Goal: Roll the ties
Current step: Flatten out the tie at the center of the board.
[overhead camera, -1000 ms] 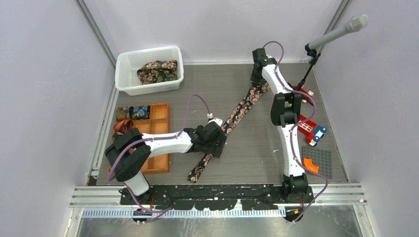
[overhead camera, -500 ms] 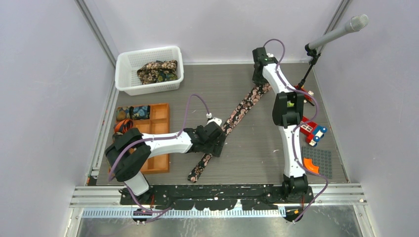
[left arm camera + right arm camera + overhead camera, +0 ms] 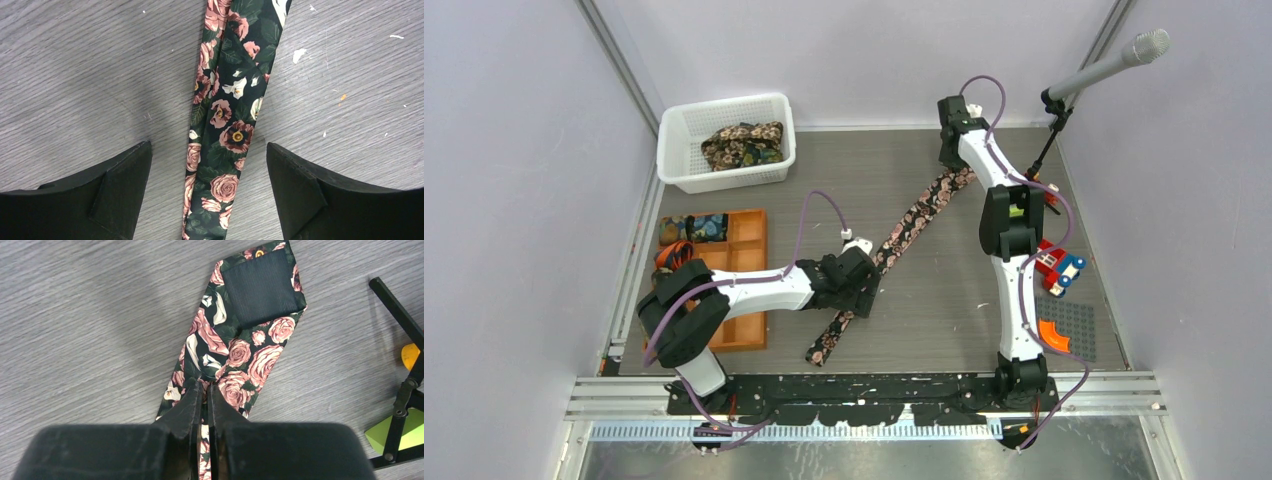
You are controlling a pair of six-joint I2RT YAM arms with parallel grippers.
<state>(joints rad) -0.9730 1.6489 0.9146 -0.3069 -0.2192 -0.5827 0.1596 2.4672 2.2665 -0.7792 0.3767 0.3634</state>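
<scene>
A black tie (image 3: 904, 230) with pink roses lies diagonally across the table, underside up. My left gripper (image 3: 861, 300) hangs low over its narrow part. In the left wrist view the tie (image 3: 225, 125) runs between the two black fingers (image 3: 120, 185), and the left gripper (image 3: 209, 165) is open and touches nothing. My right gripper (image 3: 953, 163) is at the wide far end. In the right wrist view the right gripper (image 3: 204, 385) is shut, its tips pinching the tie (image 3: 250, 355) just short of the pointed end. More ties (image 3: 742, 145) lie in the basket.
A white mesh basket (image 3: 679, 150) stands at the back left. An orange compartment tray (image 3: 744, 300) at the left holds rolled ties (image 3: 692, 228). Toy blocks (image 3: 1054, 265), a grey baseplate (image 3: 1069, 325) and a microphone stand (image 3: 1049, 140) crowd the right side.
My right gripper has edged right at the far end, drawing the tie's wide end with it so the tie lies straighter. The left arm has hardly moved.
</scene>
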